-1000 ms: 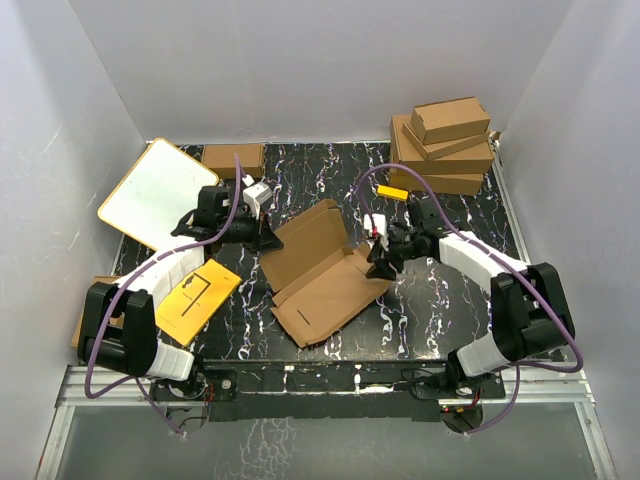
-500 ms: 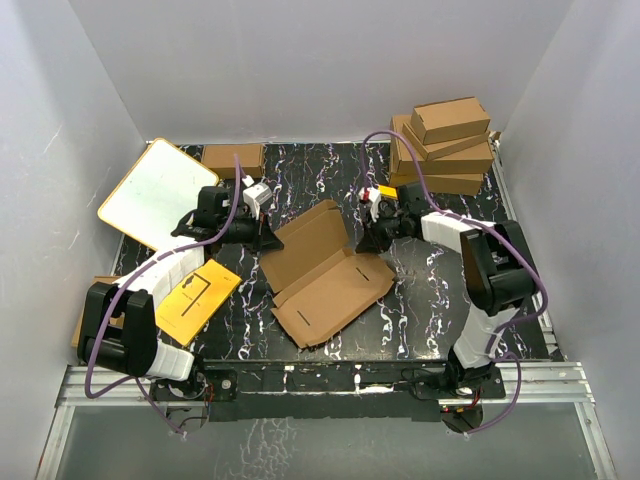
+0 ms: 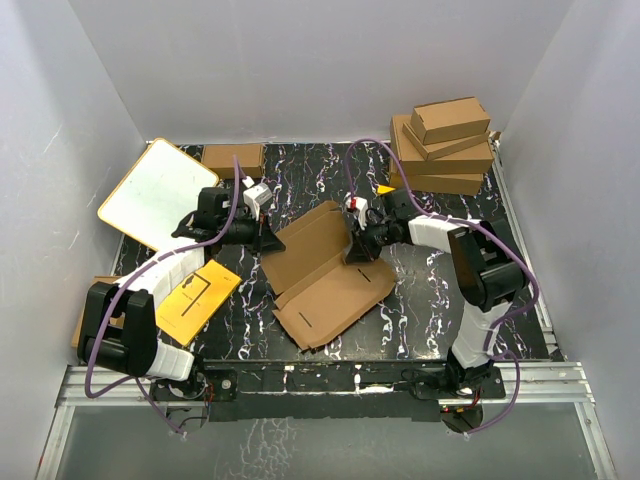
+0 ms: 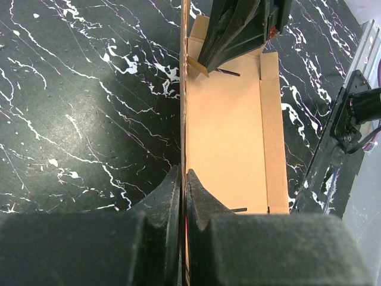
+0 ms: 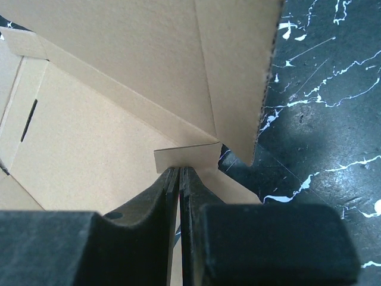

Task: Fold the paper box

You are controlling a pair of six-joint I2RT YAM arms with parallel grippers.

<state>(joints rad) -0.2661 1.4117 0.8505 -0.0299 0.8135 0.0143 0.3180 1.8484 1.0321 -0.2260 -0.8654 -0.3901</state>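
The paper box (image 3: 335,290) lies open mid-table as a brown die-cut sheet, its back panel (image 3: 312,238) tilted up. My left gripper (image 3: 268,238) is shut on that panel's left edge; in the left wrist view the sheet (image 4: 226,119) runs edge-on between the shut fingers (image 4: 183,176). My right gripper (image 3: 352,252) is at the panel's right end. In the right wrist view its jaws (image 5: 179,170) are shut, with the tips against a small corner flap (image 5: 187,156) under the raised panel (image 5: 178,65).
A stack of folded brown boxes (image 3: 445,145) stands at the back right. At the left a white board with an orange rim (image 3: 158,192) leans, with a yellow card (image 3: 198,297) in front of it. A small brown box (image 3: 233,158) lies at the back.
My right gripper has closed and swung left, from the table beside the box's right corner to the raised panel's right end. The left gripper has held still on the panel.
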